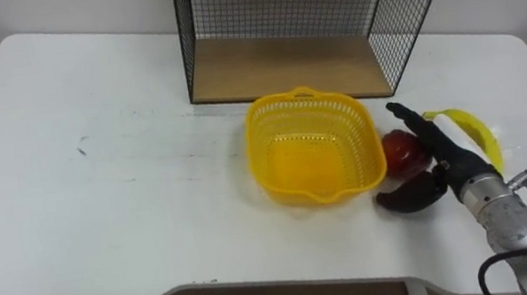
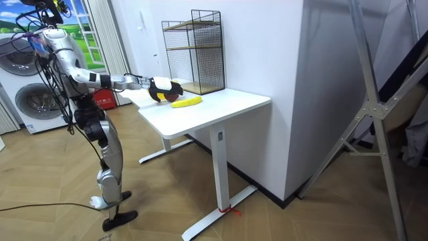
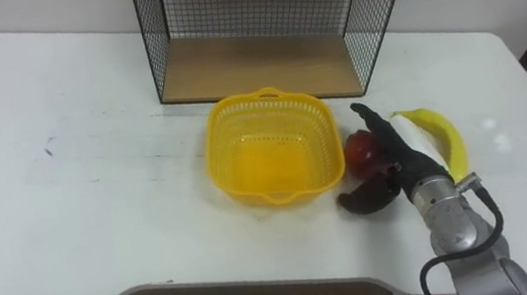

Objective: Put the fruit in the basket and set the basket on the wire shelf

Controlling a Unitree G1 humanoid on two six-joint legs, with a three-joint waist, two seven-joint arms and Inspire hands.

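An empty yellow basket [image 1: 313, 121] sits mid-table, just in front of the wire shelf [image 1: 284, 64] with its wooden base. A red apple [image 1: 405, 150] lies on the table against the basket's right side. Right of the apple lies a yellow banana [image 1: 473, 129]. My right hand [image 1: 451, 157] reaches in from the lower right; its straight fingers lie over the apple's right side and the thumb is spread out below it, so the hand is open. In the room view I stand at the table's long front side with the right arm stretched out over the table to the apple.
The white table [image 1: 101, 218] has wide free room left of the basket. The shelf stands at the table's back edge by the wall. In the room view a washing machine [image 2: 30, 100] stands behind me.
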